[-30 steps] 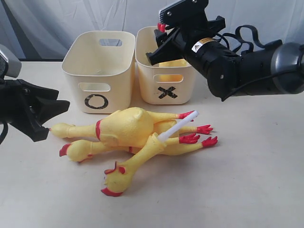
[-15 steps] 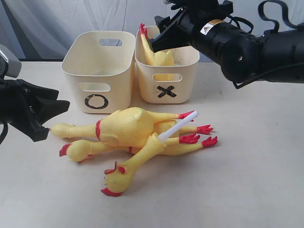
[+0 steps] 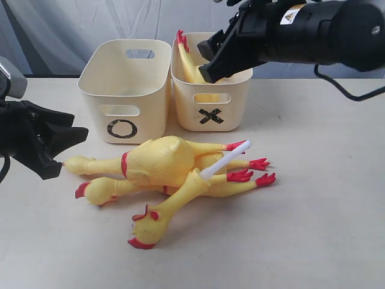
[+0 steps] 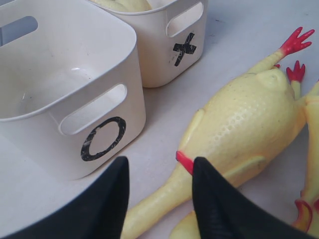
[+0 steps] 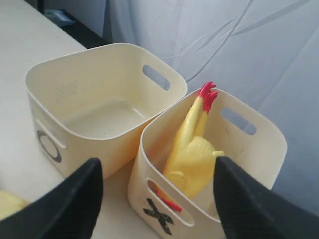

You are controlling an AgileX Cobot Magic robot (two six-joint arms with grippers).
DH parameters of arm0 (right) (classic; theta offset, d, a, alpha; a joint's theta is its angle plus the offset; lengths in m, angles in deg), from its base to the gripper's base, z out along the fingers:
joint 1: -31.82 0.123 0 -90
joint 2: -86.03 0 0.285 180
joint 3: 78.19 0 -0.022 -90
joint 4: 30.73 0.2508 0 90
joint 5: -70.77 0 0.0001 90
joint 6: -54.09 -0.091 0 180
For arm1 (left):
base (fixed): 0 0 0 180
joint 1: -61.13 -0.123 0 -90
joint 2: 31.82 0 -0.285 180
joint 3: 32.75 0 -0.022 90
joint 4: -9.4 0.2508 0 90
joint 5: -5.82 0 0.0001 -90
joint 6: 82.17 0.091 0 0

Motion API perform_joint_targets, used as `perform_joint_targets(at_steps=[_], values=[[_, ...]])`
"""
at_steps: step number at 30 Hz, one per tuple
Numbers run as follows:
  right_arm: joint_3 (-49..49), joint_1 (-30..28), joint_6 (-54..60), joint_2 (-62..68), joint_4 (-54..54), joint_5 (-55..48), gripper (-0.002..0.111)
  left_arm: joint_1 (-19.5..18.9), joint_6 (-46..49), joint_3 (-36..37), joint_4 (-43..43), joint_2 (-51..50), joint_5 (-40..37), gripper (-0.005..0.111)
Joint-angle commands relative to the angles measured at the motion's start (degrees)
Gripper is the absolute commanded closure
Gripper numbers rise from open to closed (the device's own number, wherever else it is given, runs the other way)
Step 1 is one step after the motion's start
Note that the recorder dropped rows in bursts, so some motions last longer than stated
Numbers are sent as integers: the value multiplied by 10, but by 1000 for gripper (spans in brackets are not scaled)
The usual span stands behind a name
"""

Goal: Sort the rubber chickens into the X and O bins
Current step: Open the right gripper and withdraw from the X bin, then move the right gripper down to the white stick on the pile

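Where smooth X bin (image 3: 236,103) holds one chicken (image 3: 188,61), dimpled rubber chickens (image 3: 161,160), long-necked

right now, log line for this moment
x bin: one chicken inside | o bin: empty | table: chicken pile | left gripper: open | right gripper: open above x bin

A pale, matte table (image 3: 325,229) fills the lower two thirds of the exterior view. Across the top of the frame, behind the table, hangs a thin whitish curtain (image 3: 54,30) with soft vertical folds. A dark strip (image 3: 42,76) runs along the table's far edge at the upper left. Near the centre of the frame lies a slim white rod (image 3: 225,161), slanting up toward the right.
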Motion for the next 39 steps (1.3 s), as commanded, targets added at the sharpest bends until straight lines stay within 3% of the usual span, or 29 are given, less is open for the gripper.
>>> perform_joint_targets(at_steps=[1,20,28,33,37,39], values=[[4,-1,0,-43,-7,-83,47,2,-1,-2,-4,-2,1,67],[4,-1,17,-106,-62,-392,50,2,-1,-2,-6,-2,1,67],[4,-1,2,-106,56,-431,80,2,-1,-2,-6,-2,1,67],[4,-1,-92,-106,139,-453,92,2,-1,-2,-6,-2,1,67],[4,-1,-218,-106,136,-462,108,2,-1,-2,-6,-2,1,67],[-1,-1,-242,-106,133,-462,109,2,-1,-2,-6,-2,1,67]])
